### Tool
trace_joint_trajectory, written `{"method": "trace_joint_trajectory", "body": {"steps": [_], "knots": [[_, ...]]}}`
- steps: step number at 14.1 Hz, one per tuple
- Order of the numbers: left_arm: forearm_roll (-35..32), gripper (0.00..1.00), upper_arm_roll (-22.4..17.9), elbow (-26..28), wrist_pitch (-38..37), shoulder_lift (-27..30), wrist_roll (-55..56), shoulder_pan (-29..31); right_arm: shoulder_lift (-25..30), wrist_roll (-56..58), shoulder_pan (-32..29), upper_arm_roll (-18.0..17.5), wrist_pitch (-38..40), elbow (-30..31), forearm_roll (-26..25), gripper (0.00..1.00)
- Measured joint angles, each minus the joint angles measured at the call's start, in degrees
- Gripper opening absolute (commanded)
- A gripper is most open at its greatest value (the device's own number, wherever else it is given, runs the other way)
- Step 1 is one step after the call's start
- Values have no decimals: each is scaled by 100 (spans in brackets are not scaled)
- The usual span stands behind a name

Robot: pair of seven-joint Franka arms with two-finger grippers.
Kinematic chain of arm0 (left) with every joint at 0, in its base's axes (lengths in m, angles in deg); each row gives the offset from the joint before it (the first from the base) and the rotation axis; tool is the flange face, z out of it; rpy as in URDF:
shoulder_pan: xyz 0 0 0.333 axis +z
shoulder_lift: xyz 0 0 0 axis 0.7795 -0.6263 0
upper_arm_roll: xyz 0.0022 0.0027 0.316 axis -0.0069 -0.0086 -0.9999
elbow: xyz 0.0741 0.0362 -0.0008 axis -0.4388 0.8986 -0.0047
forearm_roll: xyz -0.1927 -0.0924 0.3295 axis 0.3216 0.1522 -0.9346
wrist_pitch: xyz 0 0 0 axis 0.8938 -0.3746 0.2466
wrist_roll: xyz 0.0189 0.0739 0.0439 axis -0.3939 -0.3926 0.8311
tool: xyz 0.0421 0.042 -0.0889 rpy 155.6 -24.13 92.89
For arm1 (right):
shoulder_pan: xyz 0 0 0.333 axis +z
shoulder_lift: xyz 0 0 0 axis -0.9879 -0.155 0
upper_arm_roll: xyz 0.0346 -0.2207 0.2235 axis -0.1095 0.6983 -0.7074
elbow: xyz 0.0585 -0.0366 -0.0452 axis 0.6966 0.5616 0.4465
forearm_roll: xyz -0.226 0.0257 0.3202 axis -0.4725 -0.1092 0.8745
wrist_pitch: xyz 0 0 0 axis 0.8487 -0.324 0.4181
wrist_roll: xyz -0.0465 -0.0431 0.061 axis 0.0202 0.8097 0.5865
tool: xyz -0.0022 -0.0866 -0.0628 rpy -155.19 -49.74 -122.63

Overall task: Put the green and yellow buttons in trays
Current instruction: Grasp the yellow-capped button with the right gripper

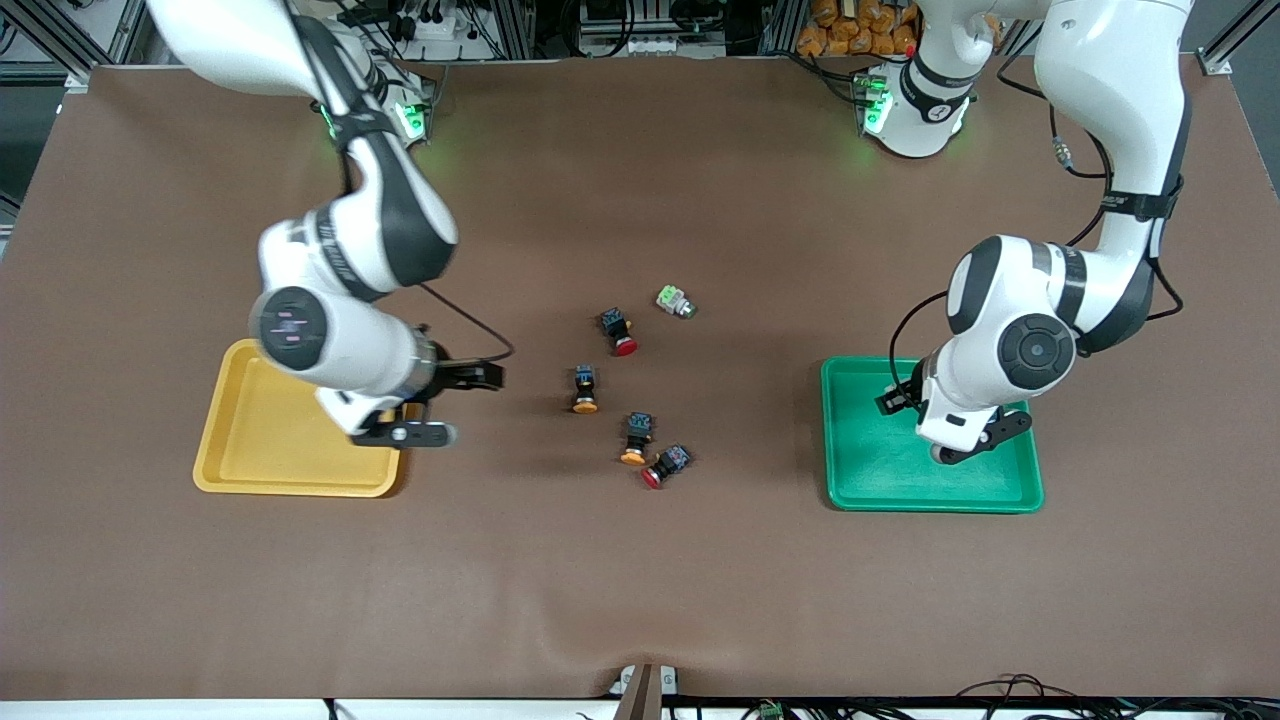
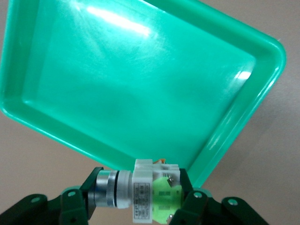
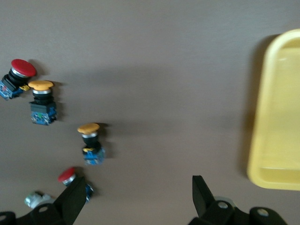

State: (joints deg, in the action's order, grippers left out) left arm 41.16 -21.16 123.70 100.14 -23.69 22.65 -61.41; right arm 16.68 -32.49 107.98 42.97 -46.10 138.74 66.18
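Observation:
My left gripper (image 1: 948, 443) hangs over the green tray (image 1: 880, 475), shut on a light grey button with a pale green part (image 2: 143, 197). The tray (image 2: 117, 84) under it holds nothing. My right gripper (image 1: 452, 405) is open with nothing between its fingers, over the table just beside the yellow tray (image 1: 260, 450). Mid-table lie another grey-green button (image 1: 676, 302) and two yellow-capped buttons (image 1: 585, 390) (image 1: 636, 440). The right wrist view shows these yellow caps (image 3: 90, 140) (image 3: 42, 101), the grey button (image 3: 36, 199) and the yellow tray's rim (image 3: 258, 117).
Two red-capped black switches lie among the buttons, one (image 1: 620, 332) beside the grey-green button and one (image 1: 666, 466) touching the yellow-capped button nearest the front camera. Brown mat covers the table.

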Motion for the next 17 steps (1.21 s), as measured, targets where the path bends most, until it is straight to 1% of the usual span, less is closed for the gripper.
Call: {"method": "trace_joint_trajectory", "body": {"steps": [4,8,9,10,11,12,15,16,17], "knots": [[0,1,-17,1,-267,120,-361,141,-577,-858,682,3,-862,55,-3,100],[-1,1,-21,12,-335,136,-714,361,-1039,-1327,1010,24,-1404,123,-132,100],[-1,1,-21,23,-336,136,-737,368,-1116,-1473,1061,30,-1542,142,-208,96],[-1,1,-20,40,-337,136,-759,367,-1183,-1546,1104,31,-1625,167,-251,69],[-1,1,-21,58,-338,136,-791,369,-1232,-1584,1141,32,-1649,183,-270,57],[-1,1,-27,75,-338,136,-817,385,-1276,-1606,1175,34,-1656,193,-274,57],[-37,6,-45,116,-332,125,-1059,542,-1374,-1800,1240,35,-1741,204,-283,57],[-190,7,-46,132,-313,107,-1109,614,-1407,-1851,1254,35,-1785,206,-283,55],[-392,8,-45,136,-268,75,-1124,706,-1436,-1887,1265,35,-1812,208,-285,42]]}}
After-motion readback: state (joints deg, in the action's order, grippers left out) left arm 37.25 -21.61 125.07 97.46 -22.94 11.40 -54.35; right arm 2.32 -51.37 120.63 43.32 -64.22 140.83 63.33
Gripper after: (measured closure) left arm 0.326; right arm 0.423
